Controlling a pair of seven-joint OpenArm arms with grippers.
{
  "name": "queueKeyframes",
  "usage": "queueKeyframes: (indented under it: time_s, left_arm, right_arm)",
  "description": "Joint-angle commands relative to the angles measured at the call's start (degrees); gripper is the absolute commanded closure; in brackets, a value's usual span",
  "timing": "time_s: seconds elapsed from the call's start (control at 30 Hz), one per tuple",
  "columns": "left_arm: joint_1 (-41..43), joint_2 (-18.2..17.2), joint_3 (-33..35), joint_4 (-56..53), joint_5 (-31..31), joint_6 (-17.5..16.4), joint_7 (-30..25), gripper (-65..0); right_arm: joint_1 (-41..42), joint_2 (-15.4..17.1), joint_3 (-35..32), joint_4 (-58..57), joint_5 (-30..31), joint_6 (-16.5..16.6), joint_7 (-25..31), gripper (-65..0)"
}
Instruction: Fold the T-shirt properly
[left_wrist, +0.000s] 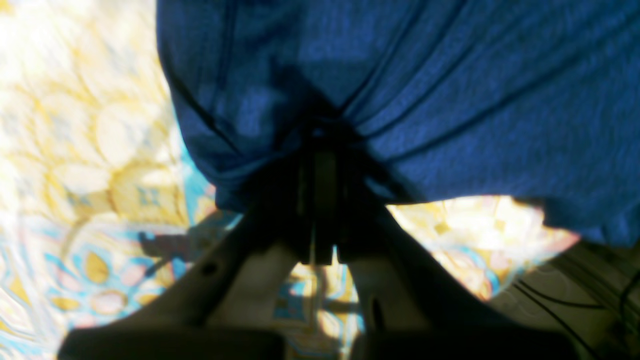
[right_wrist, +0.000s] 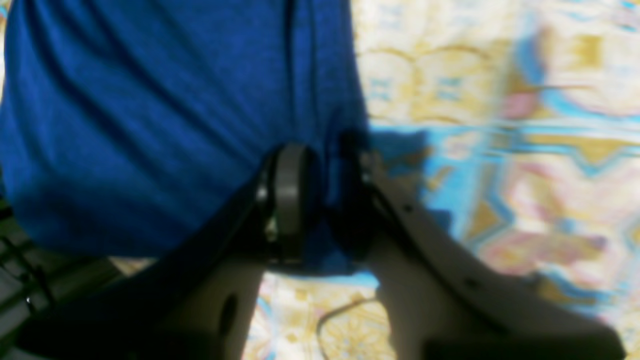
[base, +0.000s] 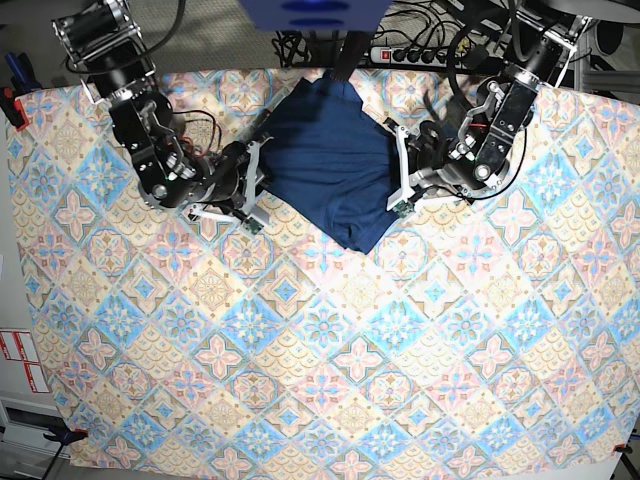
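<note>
T-shirt (base: 330, 165) bunched between both grippers over the tablecloth (base: 320, 350). Left gripper (left_wrist: 320, 150) clenched on the shirt's edge, fabric fanning ahead of it. Right gripper (right_wrist: 320, 195) is part open at the opposite edge, not yet gripping it.

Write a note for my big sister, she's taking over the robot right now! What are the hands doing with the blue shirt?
Left gripper: shut on the T-shirt, fabric bunched at its tips.
Right gripper: part open at the T-shirt's other side edge.
The shirt lies partly folded at the far end of the patterned tablecloth, between both arms.
Done: left edge gripped.
Left: grip the right edge, complete the fold, flatten, release.
</note>
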Motion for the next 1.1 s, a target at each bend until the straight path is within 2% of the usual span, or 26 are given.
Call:
queueKeyframes:
  time_s: [0.0,0.13,0.23,0.37,0.5,0.63,0.7,0.8,0.93,1.07]
  left_arm:
    - [-0.8,0.9,-0.3,0.7,1.9,0.1,-0.3,0.0]
    - [-2.2,3.2,0.8,0.6,6.7,0.0,-0.3,0.0]
    - [-3.5,4.0,2.0,0.5,8.9,0.0,-0.3,0.0]
    - [-5.1,5.8,2.5,-0.6,11.7,0.0,-2.4,0.0]
    - [-5.3,6.1,2.5,-0.6,14.7,0.2,-5.4,0.0]
    - [-5.2,6.0,1.4,-0.1,16.3,0.2,-5.7,0.0]
    - [-4.6,5.9,-1.9,0.9,16.2,0.2,-5.7,0.0]
    - [-0.7,6.3,-11.3,5.7,15.7,0.2,-5.8,0.0]
    - [4.4,8.6,-23.1,13.6,15.7,0.2,-5.8,0.0]
    - [7.3,13.1,-35.0,17.7,15.5,0.2,-5.8,0.0]
  right_arm:
    - [0.0,0.3,2.1,2.5,0.6,0.1,0.9,-12.7]
    - [-3.7,0.3,9.9,7.8,0.6,0.1,0.8,-12.7]
    - [-5.7,0.3,13.1,10.9,0.7,0.1,0.4,-12.7]
    - [-8.2,0.3,13.4,14.0,0.8,0.1,0.4,-12.7]
    - [-10.8,0.3,13.3,16.0,0.8,0.2,0.3,-12.7]
    - [-11.5,0.1,10.8,17.6,0.8,0.2,0.3,-12.7]
    - [-11.4,0.1,7.8,18.3,0.8,0.2,0.5,-12.7]
    - [-9.3,0.1,1.6,20.0,0.8,0.2,0.6,-12.7]
    - [-4.2,-0.2,-8.7,20.5,0.8,0.2,0.8,-12.7]
    - [1.5,-3.4,-16.1,19.9,0.7,0.2,0.7,-12.7]
